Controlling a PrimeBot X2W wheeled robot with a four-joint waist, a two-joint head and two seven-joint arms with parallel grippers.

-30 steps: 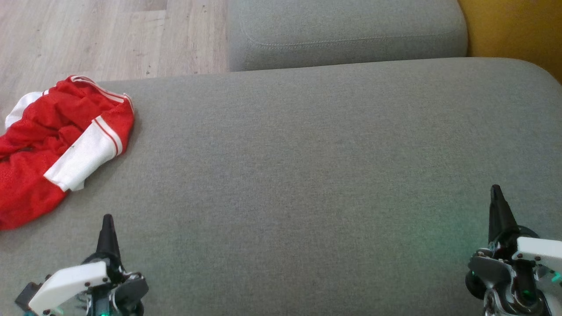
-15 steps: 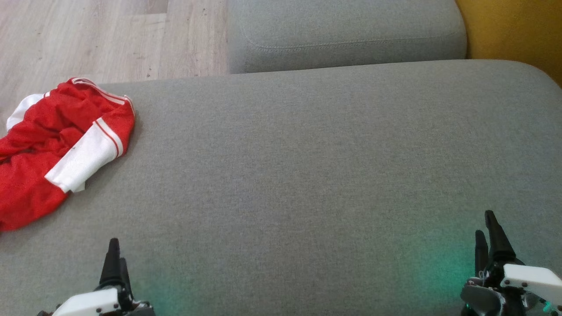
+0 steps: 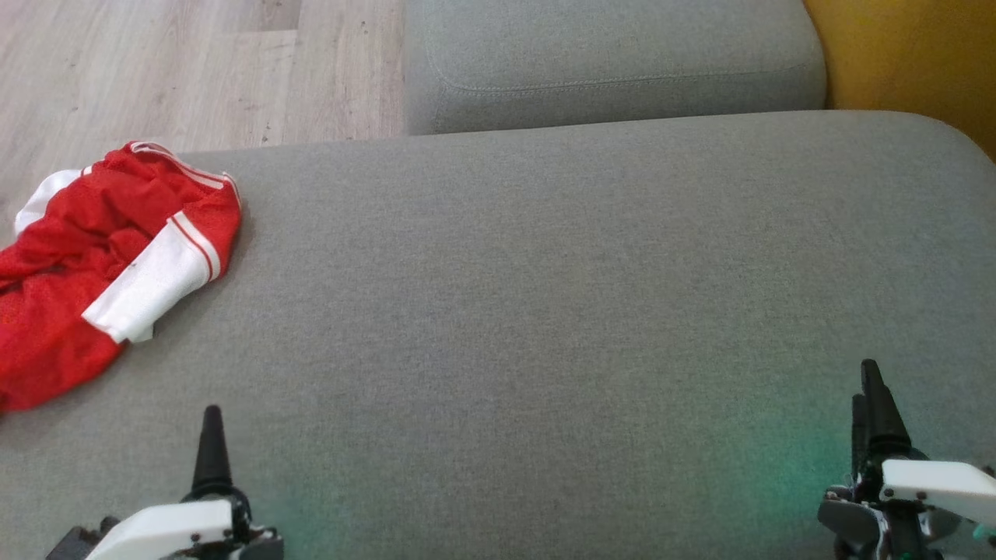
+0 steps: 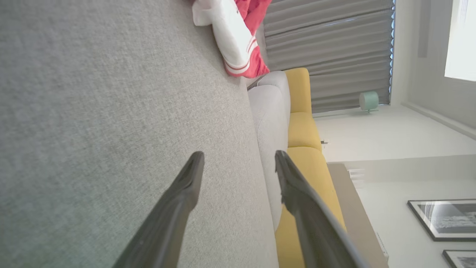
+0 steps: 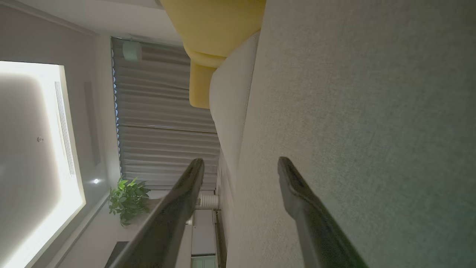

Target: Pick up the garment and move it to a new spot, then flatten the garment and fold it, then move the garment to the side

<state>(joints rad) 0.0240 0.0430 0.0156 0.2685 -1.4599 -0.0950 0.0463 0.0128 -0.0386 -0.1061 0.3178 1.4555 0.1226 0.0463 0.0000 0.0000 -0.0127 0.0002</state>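
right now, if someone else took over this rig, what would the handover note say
Left gripper: open and empty, low over the grey cushion, near side, left.
Right gripper: open and empty, near side, right.
Garment: red with white bands, crumpled at the cushion's far left corner, ahead and to the left of the left gripper, touched by neither gripper.
Done: nothing that shows; the garment is neither flat nor folded.
Left: pick it up, carry it to the bare middle of the cushion, flatten it, fold it, then move it to the side. The left arm looks the nearer one for the pick.
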